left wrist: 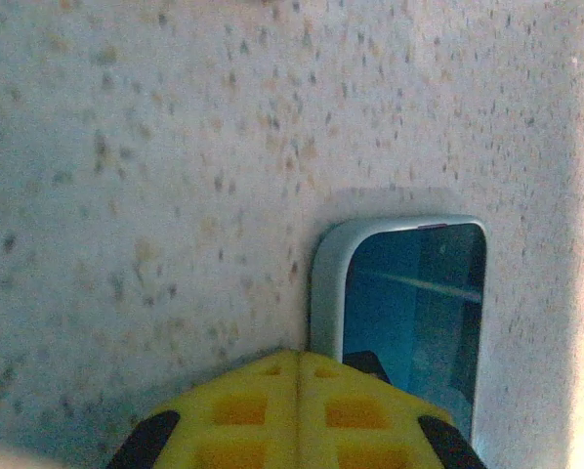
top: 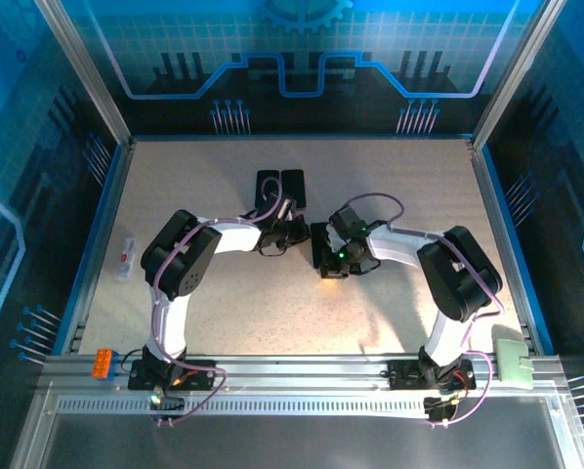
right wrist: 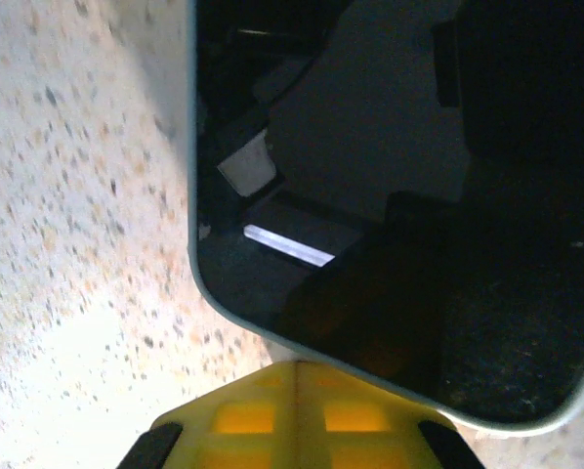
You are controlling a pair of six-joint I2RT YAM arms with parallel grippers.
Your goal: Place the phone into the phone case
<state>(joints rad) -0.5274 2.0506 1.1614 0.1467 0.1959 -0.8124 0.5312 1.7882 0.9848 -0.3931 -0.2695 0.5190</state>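
Both pincers are pinched together, empty. The right gripper (right wrist: 297, 366) noses the phone (right wrist: 390, 195), flat at its twelve o'clock, and the left gripper (left wrist: 297, 357) meets the same phone at one o'clock. The phone lies apart from what looks like the case, so insertion is not yet begun.

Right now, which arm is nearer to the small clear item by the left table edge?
Left. The left arm bends just right of the item; the right arm stands at the opposite side of the table.
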